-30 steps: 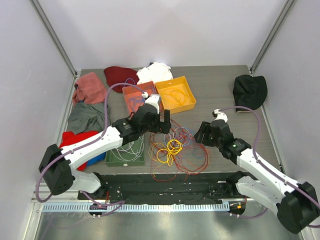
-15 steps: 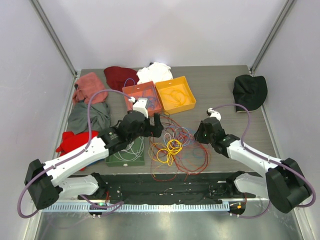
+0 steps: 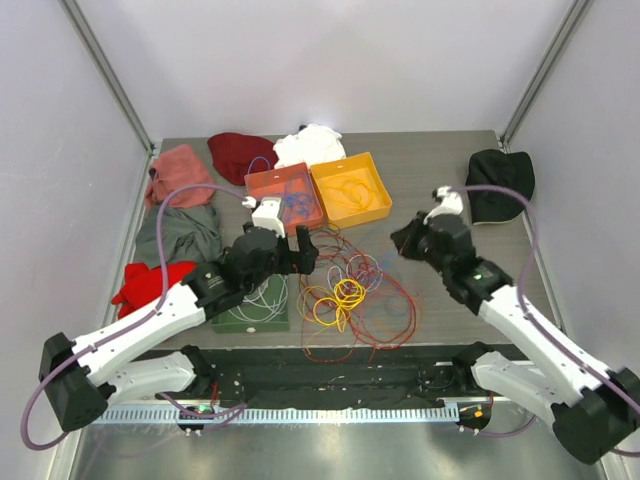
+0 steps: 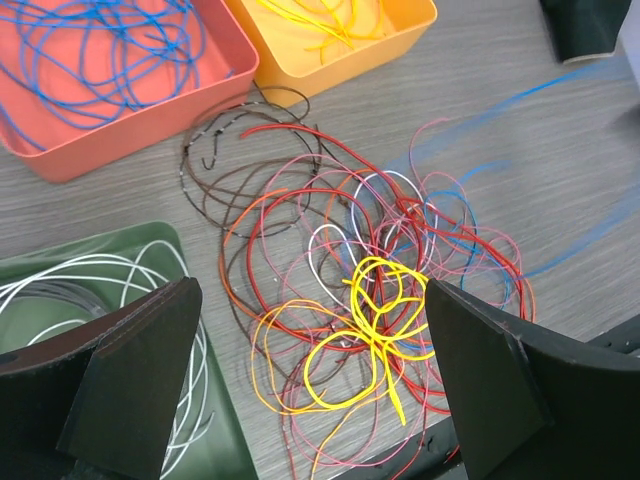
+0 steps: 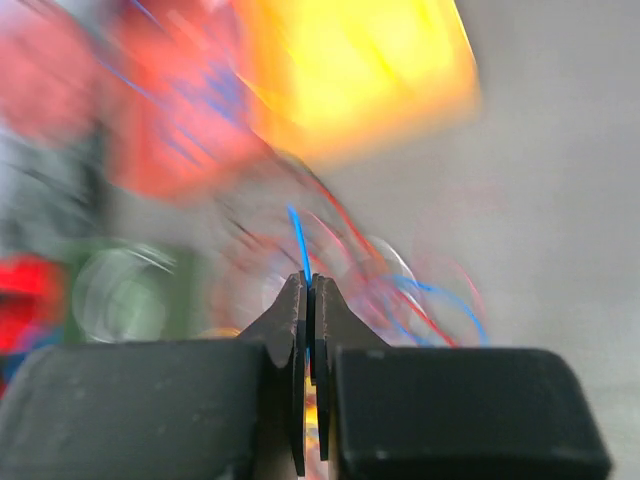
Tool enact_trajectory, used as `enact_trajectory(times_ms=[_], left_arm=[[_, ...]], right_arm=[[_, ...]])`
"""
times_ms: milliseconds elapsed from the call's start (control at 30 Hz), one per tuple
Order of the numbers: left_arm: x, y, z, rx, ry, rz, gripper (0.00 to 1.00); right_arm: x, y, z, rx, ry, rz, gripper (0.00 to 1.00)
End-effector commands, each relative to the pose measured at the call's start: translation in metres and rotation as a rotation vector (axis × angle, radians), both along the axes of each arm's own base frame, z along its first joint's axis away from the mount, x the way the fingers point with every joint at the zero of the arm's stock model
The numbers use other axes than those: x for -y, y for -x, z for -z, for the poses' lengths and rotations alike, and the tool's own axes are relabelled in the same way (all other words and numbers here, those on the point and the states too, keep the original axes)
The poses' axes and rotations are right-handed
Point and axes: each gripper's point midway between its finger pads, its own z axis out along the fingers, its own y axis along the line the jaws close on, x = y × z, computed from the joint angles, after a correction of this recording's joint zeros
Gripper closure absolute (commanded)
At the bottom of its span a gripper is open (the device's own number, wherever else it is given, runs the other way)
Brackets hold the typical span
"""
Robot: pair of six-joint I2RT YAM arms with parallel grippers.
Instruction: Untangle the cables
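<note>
Grey wood-grain counter sat inside a white-walled booth.

Top view: a loose tangle of thin red, yellow, orange, pink and blue cables lay on the counter near its front edge, between the two arms. Behind it was a coral plastic tray holding blue wire. Just beside that on the right was a yellow-orange plastic tray holding yellow wire. A dark green tray with white wire lay left of the tangle. Left gripper hung over the tangle's left-rear part. Right gripper was at the tangle's right-rear side.

Left wrist view: the black fingers stood far apart above the yellow loops with nothing between them. A blurred blue streak ran from the tangle toward the upper right.

Right wrist view: the background was blurred. The jaws were pressed together, pinching a thin blue cable that rose from the tips.
</note>
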Motion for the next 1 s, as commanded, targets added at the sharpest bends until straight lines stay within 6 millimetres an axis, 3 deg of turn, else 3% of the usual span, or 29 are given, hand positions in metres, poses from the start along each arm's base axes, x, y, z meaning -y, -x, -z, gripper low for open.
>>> enact_trajectory(times_ms=[0,33,100,133,200,233,333,367,400,467,667,833,967], left_arm=[[-0.012,-0.006,-0.027,0.099,0.098,-0.077,0.0],[-0.015,-0.005,-0.032,0.116,0.121,-0.089,0.0],[-0.018,-0.005,-0.035,0.124,0.147,-0.11,0.0],[-0.017,-0.004,-0.037,0.13,0.167,-0.108,0.0],[-0.014,-0.002,-0.043,0.144,0.195,-0.085,0.0],[-0.008,0.0,-0.05,0.156,0.225,-0.056,0.0],[0.0,0.001,-0.059,0.192,0.281,-0.016,0.0],[0.005,0.004,-0.069,0.217,0.324,0.016,0.0],[0.007,0.005,-0.067,0.226,0.339,0.028,0.0],[0.013,0.009,-0.088,0.291,0.427,0.065,0.0],[0.004,0.016,-0.111,0.378,0.508,0.073,0.0],[-0.008,0.027,-0.134,0.456,0.544,0.088,0.0],[0.001,0.035,-0.144,0.49,0.571,0.165,0.0]], right_arm=[[-0.001,-0.004,-0.176,0.363,-0.097,-0.038,0.99],[0.001,0.003,-0.221,0.432,-0.124,-0.048,0.99],[0.001,0.007,-0.255,0.478,-0.133,-0.068,0.99],[0.001,0.018,-0.289,0.533,-0.167,-0.093,0.99],[-0.001,0.026,-0.318,0.574,-0.2,-0.119,0.99],[-0.004,0.034,-0.343,0.608,-0.227,-0.15,0.99],[-0.011,0.052,-0.382,0.66,-0.302,-0.213,0.99],[-0.011,0.054,-0.386,0.666,-0.315,-0.218,0.99],[-0.012,0.056,-0.39,0.669,-0.329,-0.223,0.99],[-0.013,0.059,-0.389,0.661,-0.352,-0.23,0.99],[-0.011,0.055,-0.357,0.599,-0.343,-0.202,0.99],[-0.017,0.045,-0.294,0.471,-0.301,-0.193,0.99],[-0.021,0.042,-0.253,0.388,-0.291,-0.197,0.99]])
